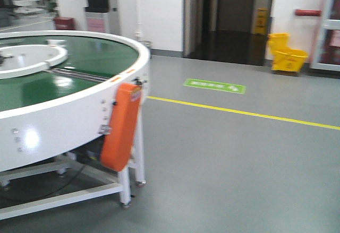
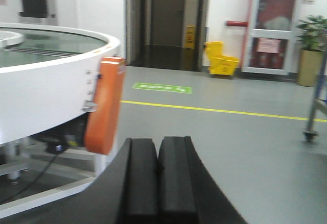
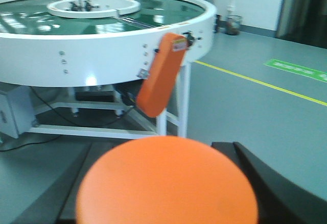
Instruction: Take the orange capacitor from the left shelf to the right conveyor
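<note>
Orange capacitor (image 3: pixel 166 183) clamped between the right claw (image 3: pixel 168 211) sides, left claw (image 2: pixel 157 183) pressed together, right conveyor (image 3: pixel 102 55) ahead.

Green conveyor (image 1: pixel 58 117); orange cover (image 1: pixel 121 127) on rim

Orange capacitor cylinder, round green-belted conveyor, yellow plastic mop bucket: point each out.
Orange capacitor (image 3: pixel 166 183), right wrist view, rounded top.
Green-belted conveyor (image 1: pixel 64 124), front view, white side wall.
Yellow mop bucket (image 1: pixel 289 59), front view, front wall.

left tool (image 2: pixel 157 150): fingers pressed together | right tool (image 3: pixel 156 150): clamped around orange capacitor (image 3: pixel 166 185)
</note>
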You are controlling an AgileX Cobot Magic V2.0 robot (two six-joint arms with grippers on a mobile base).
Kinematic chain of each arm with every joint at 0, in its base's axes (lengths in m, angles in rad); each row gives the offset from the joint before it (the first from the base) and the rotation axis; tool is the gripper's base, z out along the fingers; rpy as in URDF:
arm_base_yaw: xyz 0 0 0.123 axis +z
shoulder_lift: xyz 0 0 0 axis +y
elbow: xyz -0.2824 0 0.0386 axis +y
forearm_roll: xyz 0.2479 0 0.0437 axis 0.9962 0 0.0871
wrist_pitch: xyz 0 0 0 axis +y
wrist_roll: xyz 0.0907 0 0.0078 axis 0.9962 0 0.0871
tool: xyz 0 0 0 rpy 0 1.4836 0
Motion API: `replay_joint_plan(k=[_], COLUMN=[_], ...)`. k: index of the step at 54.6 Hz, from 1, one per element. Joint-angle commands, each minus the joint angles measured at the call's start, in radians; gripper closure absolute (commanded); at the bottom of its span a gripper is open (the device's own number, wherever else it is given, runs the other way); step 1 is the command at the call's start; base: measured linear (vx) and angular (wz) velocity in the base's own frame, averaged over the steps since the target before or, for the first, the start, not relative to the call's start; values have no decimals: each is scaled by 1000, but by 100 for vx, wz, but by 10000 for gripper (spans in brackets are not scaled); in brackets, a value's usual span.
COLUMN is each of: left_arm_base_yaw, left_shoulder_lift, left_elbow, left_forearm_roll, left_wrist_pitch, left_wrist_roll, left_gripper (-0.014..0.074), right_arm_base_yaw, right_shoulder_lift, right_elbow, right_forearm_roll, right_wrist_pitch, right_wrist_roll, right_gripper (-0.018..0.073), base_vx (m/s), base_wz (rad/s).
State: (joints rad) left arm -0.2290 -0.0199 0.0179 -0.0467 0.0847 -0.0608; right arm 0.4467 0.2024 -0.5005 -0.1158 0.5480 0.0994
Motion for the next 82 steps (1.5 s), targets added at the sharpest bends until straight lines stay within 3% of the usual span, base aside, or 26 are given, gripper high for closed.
replay_joint_plan(k=[1, 82], left_arm_base_yaw=[-7, -7], left_shoulder_lift=[-4, -5], left_elbow=[-30, -30], left_forearm_roll=[-5, -5], left_wrist_pitch=[-77, -64], left_wrist_roll=[-6, -6], left_gripper=[603, 603], right_arm_base_yaw=[-4, -4], right_shoulder_lift=[8, 13], right_elbow=[-28, -28], right_forearm_roll=[-12, -12], right_wrist_pitch=[-86, -87], right_wrist_roll=[-3, -3], right_gripper=[567, 567], base_vx=[28, 42], base_wz=[63, 22])
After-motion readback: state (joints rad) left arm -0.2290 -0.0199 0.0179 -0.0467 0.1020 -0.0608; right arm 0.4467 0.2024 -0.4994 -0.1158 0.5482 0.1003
